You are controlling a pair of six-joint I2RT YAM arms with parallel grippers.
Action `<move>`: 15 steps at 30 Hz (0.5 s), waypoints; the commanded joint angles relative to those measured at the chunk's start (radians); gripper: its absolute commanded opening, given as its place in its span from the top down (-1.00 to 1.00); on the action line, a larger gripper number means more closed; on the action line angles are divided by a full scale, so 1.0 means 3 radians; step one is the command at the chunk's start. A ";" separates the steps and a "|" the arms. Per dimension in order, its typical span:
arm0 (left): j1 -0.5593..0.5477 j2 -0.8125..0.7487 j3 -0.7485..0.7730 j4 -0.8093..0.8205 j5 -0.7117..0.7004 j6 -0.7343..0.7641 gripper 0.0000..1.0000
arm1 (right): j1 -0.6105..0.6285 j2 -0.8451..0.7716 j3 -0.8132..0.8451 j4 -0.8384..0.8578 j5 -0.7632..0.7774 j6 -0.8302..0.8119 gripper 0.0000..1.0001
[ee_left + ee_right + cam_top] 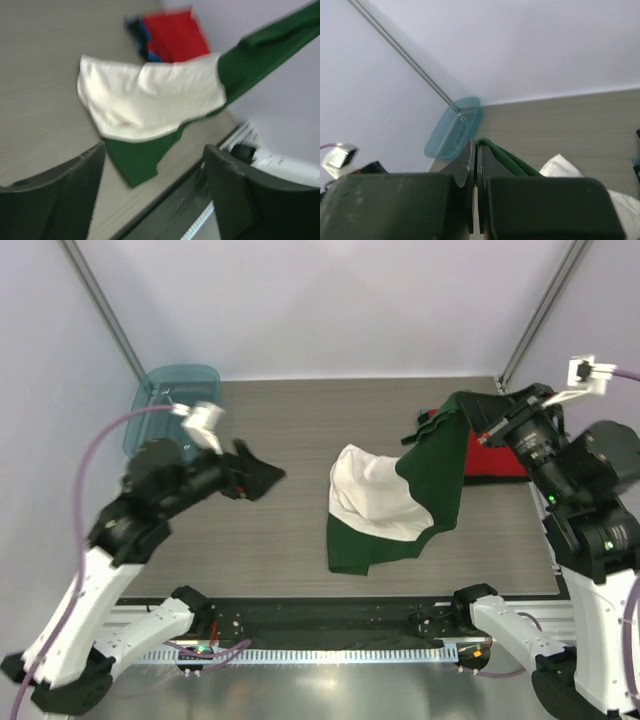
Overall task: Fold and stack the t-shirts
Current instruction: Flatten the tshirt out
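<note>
The white-and-green t-shirt [385, 502] is clamped by a green edge in the right pincer [476, 167] at two o'clock, its remainder draped on the bench [280, 430] centre. The left pincer [155, 150] is held apart, empty, at nine o'clock.

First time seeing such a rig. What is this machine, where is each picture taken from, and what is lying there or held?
Two robot arms are bolted at the near edge of a table. One picture looks down from above and behind them. The other two come from a camera on each wrist, showing that arm's own tool. The right tool is shut on a green edge of a white and green t-shirt, holding that side up while the rest drapes onto the table. The left tool is open and empty. A folded red t-shirt lies at the right, a teal plastic tub at the far left corner.
</note>
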 commanded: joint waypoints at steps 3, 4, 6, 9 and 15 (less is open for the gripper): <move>-0.0725 0.0015 -0.0693 0.0648 -0.0149 0.0060 -0.79 | -0.0004 0.0280 -0.0133 0.0082 -0.0110 0.0106 0.98; -0.0984 0.0066 -0.0724 0.0664 -0.0425 0.0080 -0.80 | -0.0004 0.0296 -0.0127 0.0098 -0.0085 0.0111 0.97; -0.1287 0.0291 -0.0780 0.0771 -0.0611 0.0096 -0.80 | -0.0004 0.0347 -0.0133 0.0138 -0.0013 0.0132 0.97; -0.1528 0.0623 -0.0842 0.0955 -0.0851 0.0126 -0.80 | -0.0004 0.0429 -0.0138 0.0164 0.0048 0.0132 0.97; -0.2147 0.1323 -0.0709 0.1012 -0.1347 0.0545 -0.81 | -0.0004 0.0582 -0.0143 0.0164 0.0248 0.0111 0.98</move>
